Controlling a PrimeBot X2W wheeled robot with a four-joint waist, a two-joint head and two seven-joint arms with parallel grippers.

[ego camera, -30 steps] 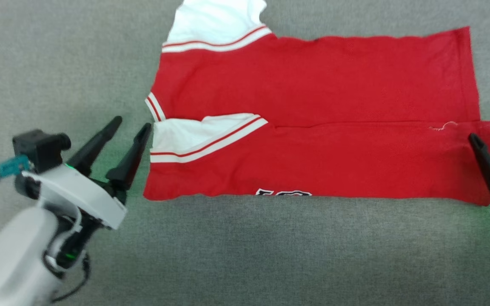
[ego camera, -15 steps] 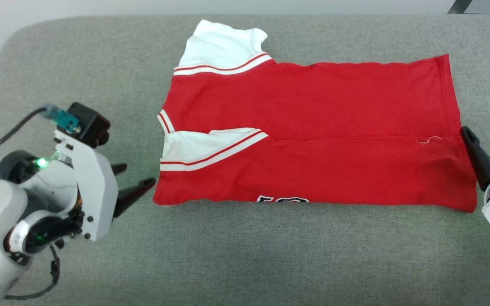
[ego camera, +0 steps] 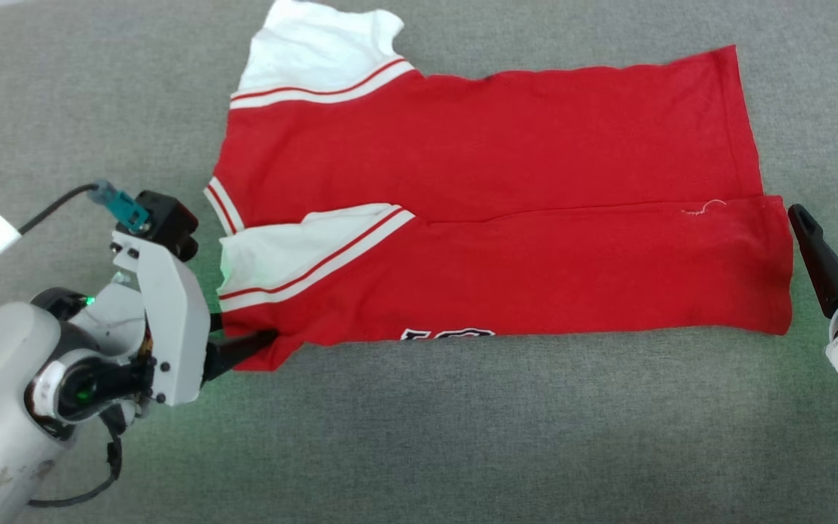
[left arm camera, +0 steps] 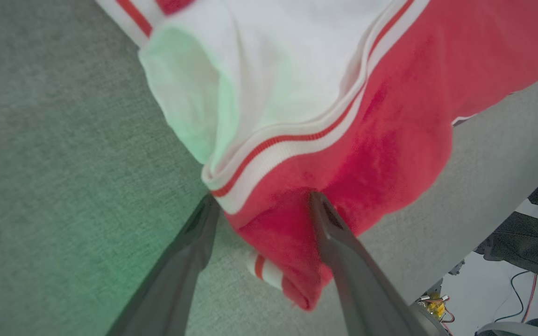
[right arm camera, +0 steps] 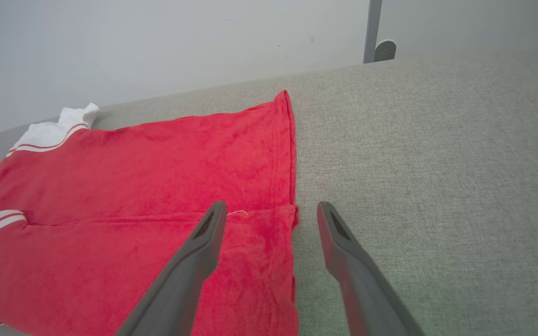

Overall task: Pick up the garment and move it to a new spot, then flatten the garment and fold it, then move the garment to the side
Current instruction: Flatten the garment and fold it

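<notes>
Garment (ego camera: 499, 145) corner inside released left hand (left arm camera: 263, 198); released right hand (right arm camera: 272, 205) at opposite edge

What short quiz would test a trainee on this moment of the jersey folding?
1. True or false: the left tool is shut on the garment.
2. The garment's white panels lie at which end? A) the robot's left B) the robot's right C) both ends
3. In a few words: where is the right tool, and how do its jaws stand?
Key: 1. False: its jaws are open, one finger on either side of the garment's near left corner. 2. A. 3. At the garment's right edge, jaws open, holding nothing.
</notes>
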